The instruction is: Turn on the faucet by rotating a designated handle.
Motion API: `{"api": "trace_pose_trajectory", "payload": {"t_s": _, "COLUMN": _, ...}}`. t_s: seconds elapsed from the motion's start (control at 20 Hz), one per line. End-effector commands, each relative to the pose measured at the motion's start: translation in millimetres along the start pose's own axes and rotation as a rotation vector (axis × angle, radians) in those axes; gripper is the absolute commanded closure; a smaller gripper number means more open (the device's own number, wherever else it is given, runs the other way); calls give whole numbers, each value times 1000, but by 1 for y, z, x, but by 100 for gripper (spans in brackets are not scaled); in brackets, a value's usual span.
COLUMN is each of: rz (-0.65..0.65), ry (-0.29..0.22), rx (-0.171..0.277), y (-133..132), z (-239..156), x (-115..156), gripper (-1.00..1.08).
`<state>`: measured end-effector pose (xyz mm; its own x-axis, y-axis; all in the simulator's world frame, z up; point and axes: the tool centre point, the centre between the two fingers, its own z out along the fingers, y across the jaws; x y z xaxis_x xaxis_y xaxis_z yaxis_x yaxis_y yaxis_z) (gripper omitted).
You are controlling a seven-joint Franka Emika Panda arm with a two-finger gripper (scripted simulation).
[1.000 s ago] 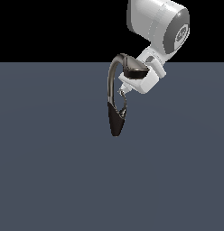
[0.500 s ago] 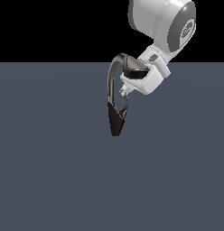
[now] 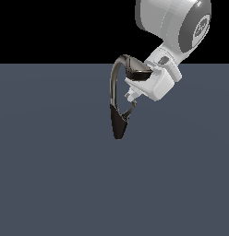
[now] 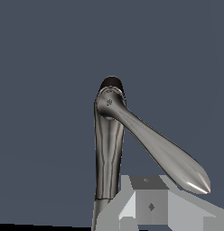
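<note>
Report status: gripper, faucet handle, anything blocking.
Gripper down beside the faucet, at the handle; jaw state unclear. Handle angled out from the base in the wrist view. Nothing else visible in the way.

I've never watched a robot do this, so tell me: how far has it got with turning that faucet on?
The approach looks done: the gripper has reached the faucet, just above the thin handle. Contact is in hand, though the views don't show how its jaws stand. Rotating the handle is under way; no water is visible.
</note>
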<state>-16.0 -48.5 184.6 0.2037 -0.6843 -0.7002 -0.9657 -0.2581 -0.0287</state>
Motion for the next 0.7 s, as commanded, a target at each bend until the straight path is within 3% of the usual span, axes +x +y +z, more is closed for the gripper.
{"api": "trace_pose_trajectory", "payload": {"t_s": 0.0, "rz": 24, "ry": -8, "rx": -11, "y": 22, "z": 2, "x": 12, "gripper": 108}}
{"api": "trace_pose_trajectory", "payload": {"t_s": 0.1, "rz": 24, "ry": -9, "rx": -12, "y": 27, "z": 2, "x": 14, "gripper": 108}}
{"api": "trace_pose_trajectory", "payload": {"t_s": 0.15, "rz": -1, "ry": -2, "rx": -3, "y": 12, "z": 0, "x": 3, "gripper": 108}}
{"api": "trace_pose_trajectory", "payload": {"t_s": 0.65, "rz": 23, "ry": -9, "rx": -12, "y": 43, "z": 2, "x": 61, "gripper": 108}}
